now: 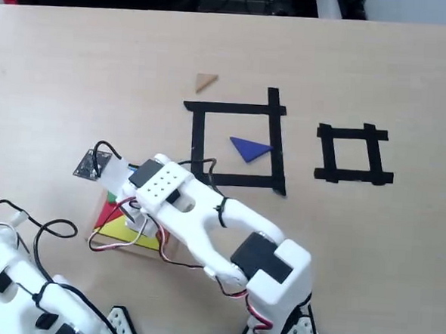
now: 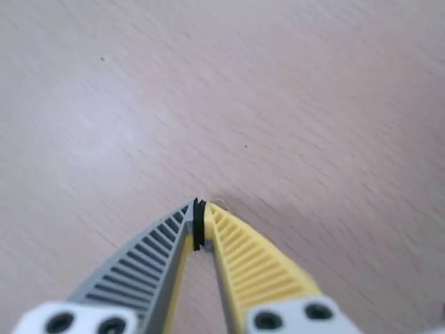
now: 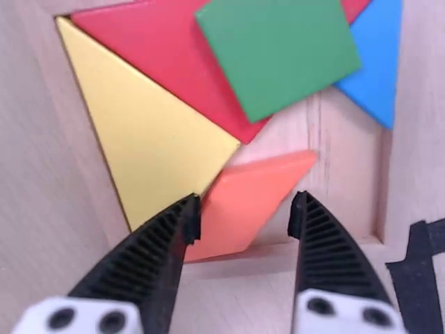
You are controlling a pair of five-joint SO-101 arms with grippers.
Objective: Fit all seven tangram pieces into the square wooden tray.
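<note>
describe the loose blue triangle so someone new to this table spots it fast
Find the larger black tape square on the table. The blue triangle lies inside it. The other loose piece, a tan triangle, sits outside the tape.

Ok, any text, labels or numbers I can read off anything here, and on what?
No readable text: none.
Pieces in the wooden tray: plain colour, unprinted.
Blue triangle and tan piece: plain.
Black tape squares: bare outlines, no signs.
Small dark board on an arm's wrist: too small to tell any marking.
</note>
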